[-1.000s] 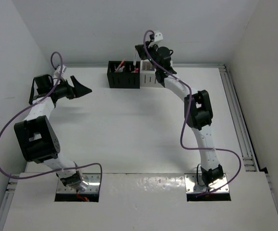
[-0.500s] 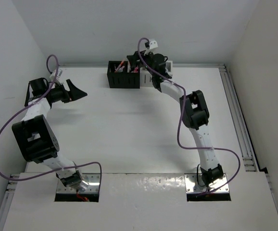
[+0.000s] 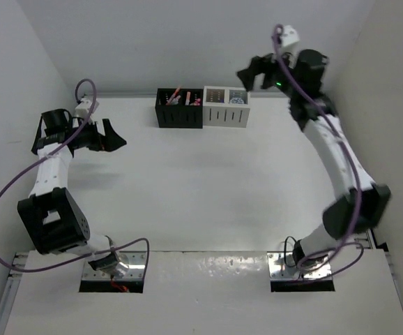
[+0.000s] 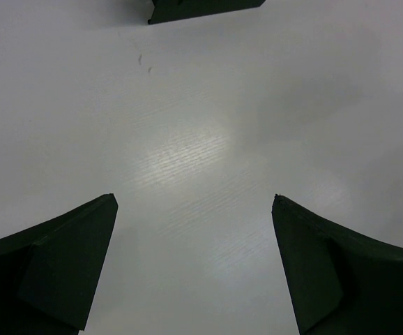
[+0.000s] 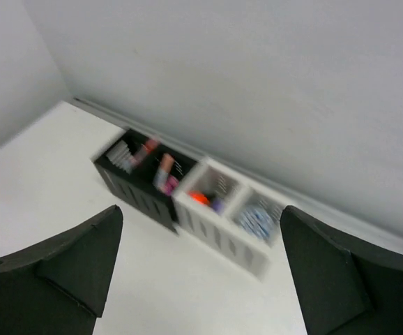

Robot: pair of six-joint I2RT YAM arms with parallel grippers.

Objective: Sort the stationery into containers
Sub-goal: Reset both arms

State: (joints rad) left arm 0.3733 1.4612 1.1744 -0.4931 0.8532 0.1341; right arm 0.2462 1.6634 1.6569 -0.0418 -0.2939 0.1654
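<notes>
Your left claw (image 3: 116,133) spread, left of black box (image 3: 179,116); right claw (image 3: 251,70) spread, high right of it. Left wrist view: just box corner.

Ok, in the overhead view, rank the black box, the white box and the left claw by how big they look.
1. left claw: bigger, though it may sit nearer the camera than the boxes.
2. black box and white box: they look alike in size, so no ranking between them.
</notes>
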